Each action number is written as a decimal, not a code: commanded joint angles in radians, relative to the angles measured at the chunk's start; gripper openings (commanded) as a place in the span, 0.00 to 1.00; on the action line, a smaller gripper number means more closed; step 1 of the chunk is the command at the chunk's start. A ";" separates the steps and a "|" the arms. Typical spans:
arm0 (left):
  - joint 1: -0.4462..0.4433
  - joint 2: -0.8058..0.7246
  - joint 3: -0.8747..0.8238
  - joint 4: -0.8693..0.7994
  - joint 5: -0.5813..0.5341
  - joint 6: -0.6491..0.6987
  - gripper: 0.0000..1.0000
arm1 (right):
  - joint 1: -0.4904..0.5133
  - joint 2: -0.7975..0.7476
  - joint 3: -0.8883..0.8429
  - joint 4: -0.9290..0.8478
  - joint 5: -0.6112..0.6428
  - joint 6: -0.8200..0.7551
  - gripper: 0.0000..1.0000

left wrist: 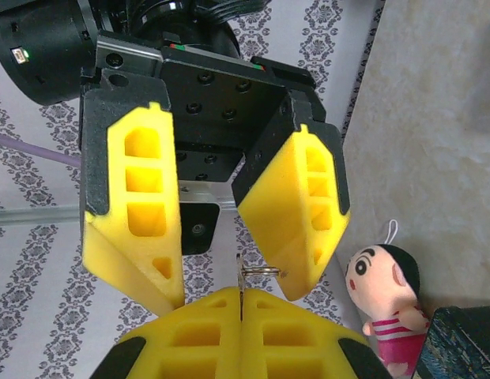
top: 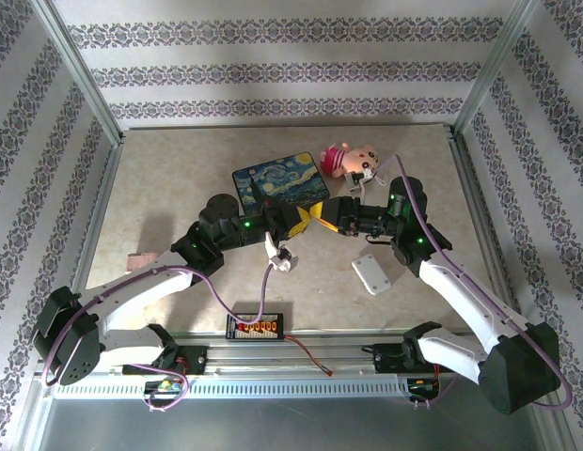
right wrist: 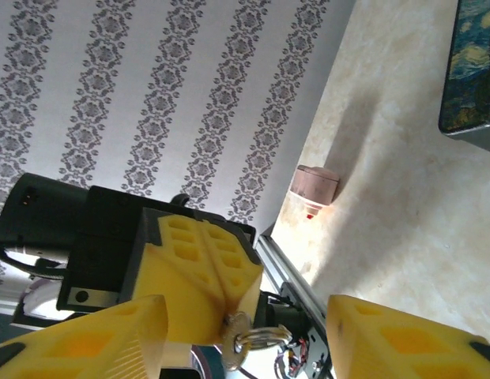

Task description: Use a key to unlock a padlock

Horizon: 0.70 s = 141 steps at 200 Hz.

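Beige marbled table (top: 179,178) with a Starry Night-printed pad (top: 275,178) at the back, a pink plush doll (top: 351,160) just right of it, a white plastic block (top: 372,274) nearer on the right, a small pinkish object (top: 139,260) at the left edge, and a black connector board (top: 255,326) at the near edge

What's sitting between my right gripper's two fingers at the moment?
The left gripper, shut and pinching the small brass key with its silvery loop, sits in the gap of the open right gripper. The right wrist view shows it.

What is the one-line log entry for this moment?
left gripper: shut on small metal key with loop | right gripper: open, straddling it
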 commanded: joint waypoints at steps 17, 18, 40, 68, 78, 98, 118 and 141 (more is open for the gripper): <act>-0.017 -0.005 -0.008 0.063 0.001 -0.010 0.00 | 0.011 -0.012 -0.011 0.054 -0.011 0.016 0.44; -0.018 -0.005 -0.008 0.062 0.002 -0.010 0.00 | 0.010 -0.012 -0.011 0.054 -0.011 0.017 0.44; -0.018 -0.007 -0.009 0.063 0.008 -0.011 0.00 | 0.011 -0.005 -0.011 0.056 -0.006 0.013 0.44; -0.020 -0.011 -0.008 0.058 0.012 -0.024 0.00 | 0.019 0.003 -0.008 0.073 -0.008 0.014 0.43; -0.020 -0.012 -0.008 0.057 0.006 -0.023 0.00 | 0.022 0.003 -0.004 0.076 -0.009 0.013 0.41; -0.020 -0.011 -0.010 0.057 -0.010 -0.028 0.00 | 0.024 -0.001 0.000 0.077 -0.015 0.010 0.38; -0.020 -0.016 -0.012 0.058 -0.012 -0.033 0.00 | 0.024 -0.008 0.000 0.073 -0.021 0.006 0.36; -0.020 -0.018 -0.012 0.060 -0.019 -0.033 0.00 | 0.020 -0.013 -0.003 0.062 -0.021 0.003 0.34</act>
